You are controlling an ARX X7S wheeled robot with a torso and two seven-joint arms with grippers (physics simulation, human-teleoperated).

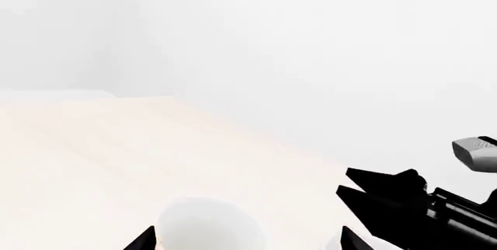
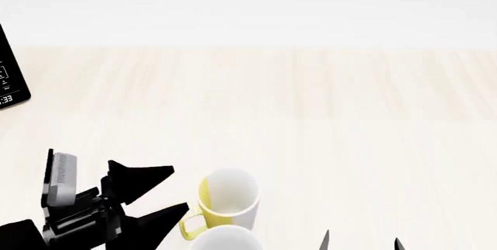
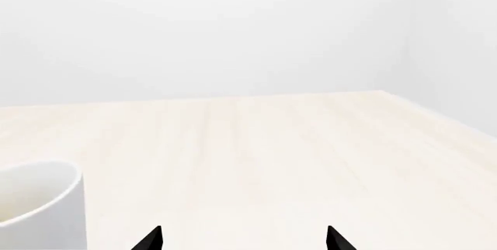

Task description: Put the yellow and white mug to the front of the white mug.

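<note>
Standing upright on the table (image 2: 326,122), the yellow and white mug (image 2: 227,199) sits just behind the white mug (image 2: 225,242); the left gripper (image 2: 159,195) beside it and the right gripper (image 2: 362,242) both have jaws apart, empty.

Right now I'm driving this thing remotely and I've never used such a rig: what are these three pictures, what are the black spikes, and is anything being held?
These are simulator renders of a two-armed robot at a pale wooden table. The head view looks forward and down from the robot's head. There the left gripper, black with spread fingers, hangs beside the yellow and white mug, which stands upright and free. Just nearer the robot, at the bottom edge, the rim of the white mug shows. The two small black tips at the lower right are the right gripper.

The other two pictures come from cameras near each gripper; the black spikes at their bottom edges are that gripper's own fingertips. Both grippers look open and hold nothing. A dark device sits at the table's far left.
</note>
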